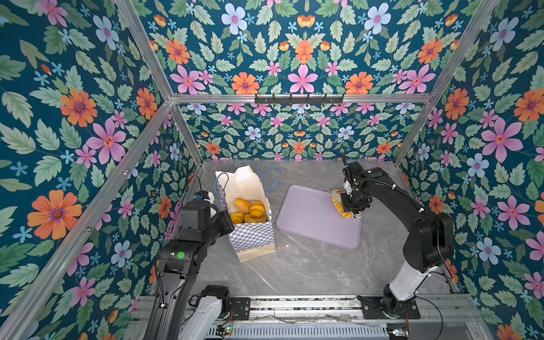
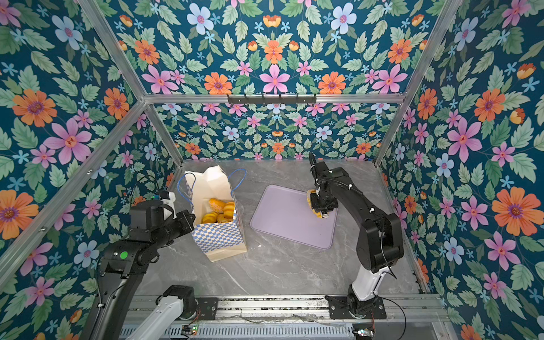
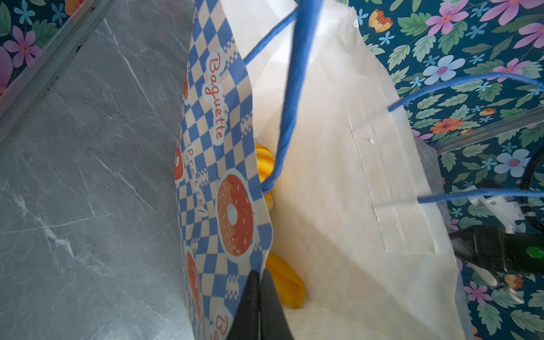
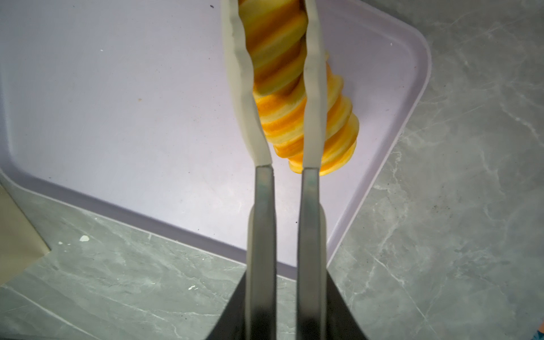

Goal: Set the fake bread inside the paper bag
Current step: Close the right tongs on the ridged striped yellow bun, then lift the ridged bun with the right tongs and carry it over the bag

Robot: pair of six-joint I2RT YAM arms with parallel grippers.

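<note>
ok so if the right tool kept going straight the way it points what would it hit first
The right tool grips the ridged loaf; past that, probably the lilac tray just below, gap unclear.

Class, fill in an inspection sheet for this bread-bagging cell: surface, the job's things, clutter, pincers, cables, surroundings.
Surface: grey marble-look table, with a lilac tray right of centre.
Job's things: paper bag standing open, several fake breads inside; one ridged loaf over the tray.
Clutter: small white specks on the table beside the tray.
Pincers: left pincer shut on the bag's checkered wall; right pincer shut on the ridged loaf.
Cables: black hose along the right arm; loose wires on the front rail.
Surroundings: floral walls, aluminium frame, black hook bar.
</note>
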